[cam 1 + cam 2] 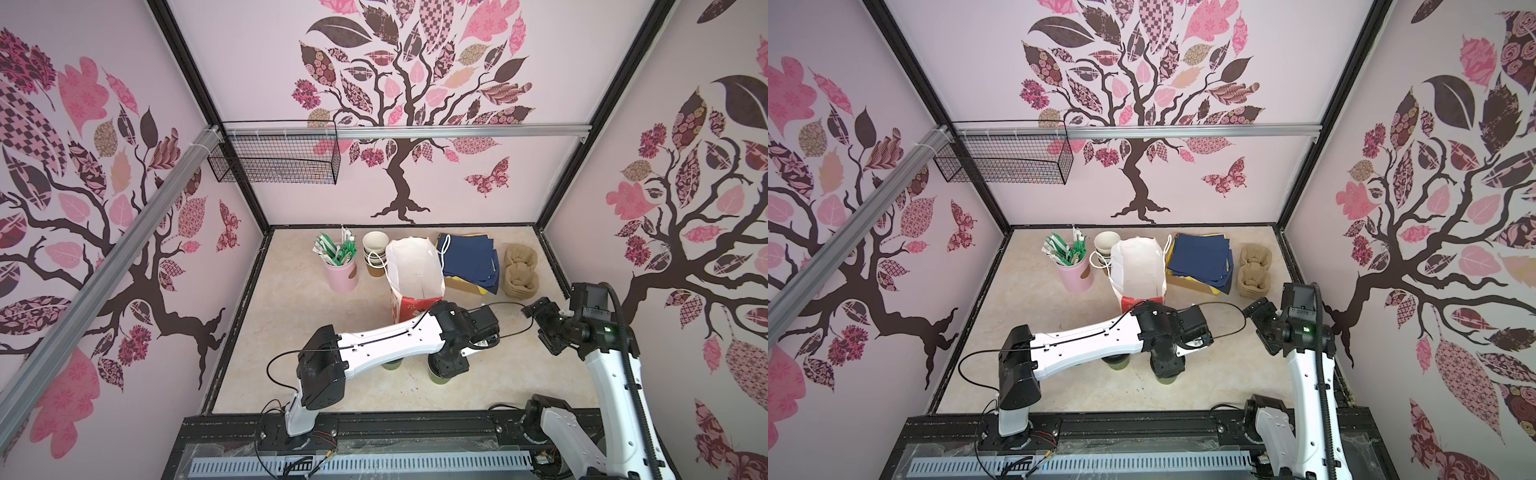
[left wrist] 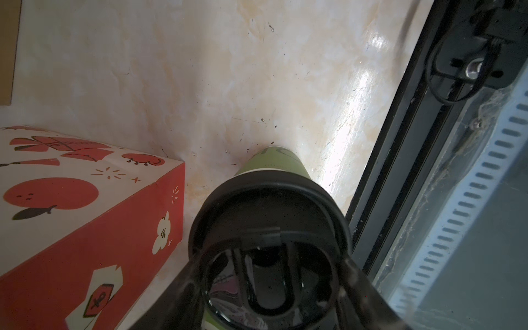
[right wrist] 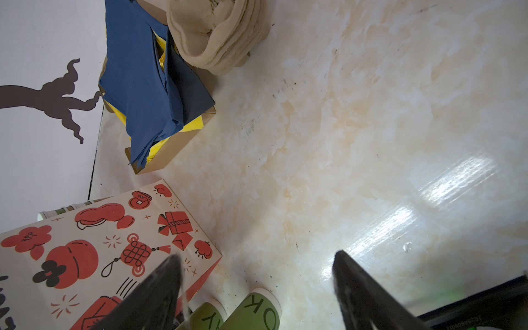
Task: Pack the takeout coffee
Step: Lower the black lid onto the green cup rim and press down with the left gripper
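- Read the desk (image 1: pixel 291 374) in a top view as a clock face, with 12 at the back wall. The two green takeout cups stand upright near the front edge.
- The 5 o'clock cup (image 1: pixel 441 379) sits under the left pincer (image 1: pixel 446 368). The 6 o'clock cup (image 1: pixel 392 365) is just beside it at its 9 o'clock, mostly hidden by the left arm.
- In the left wrist view, the left pincer's fingers (image 2: pixel 183 288) are clamped on either side of the 5 o'clock cup at its black lid (image 2: pixel 268 205). The cup's base is on the desk.
- The right pincer (image 3: pixel 255 258) hangs near 3 o'clock with its fingers wide apart and nothing between them.
- The paper bag (image 1: pixel 413 266), white with red prints, stands open toward 12 o'clock from the cups.
- Along the back are a pink straw cup (image 1: pixel 343 274) at 11 o'clock, blue napkins (image 1: pixel 469 257) at 1 o'clock, and pulp carriers (image 1: pixel 520 272) at 2 o'clock.
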